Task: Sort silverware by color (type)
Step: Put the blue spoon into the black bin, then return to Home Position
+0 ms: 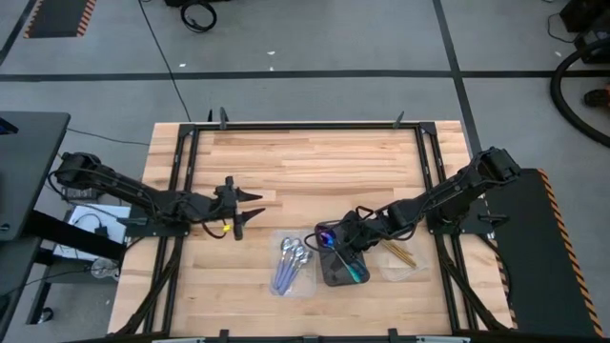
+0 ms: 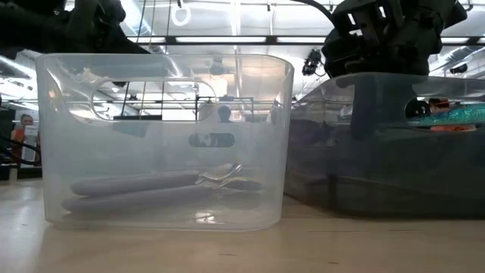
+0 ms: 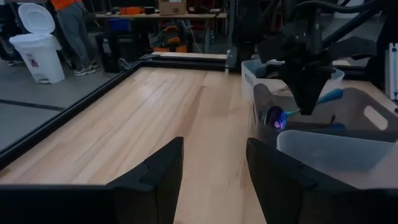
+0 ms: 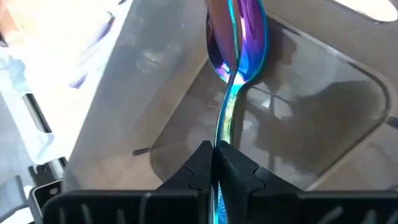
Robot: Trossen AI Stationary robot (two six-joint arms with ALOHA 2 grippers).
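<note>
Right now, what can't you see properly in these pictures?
- High view: how many silver spoons lie in the clear tray; they overlap and look tiny.
- High view: the gold spoons, partly under the right arm.
- Right wrist view: the iridescent spoon handle's end, hidden between the right hand fingers and cut off by the edge.
- Low view: what lies in the dark tray; its wall blurs it.

Dark jointed arms, black cabling
</note>
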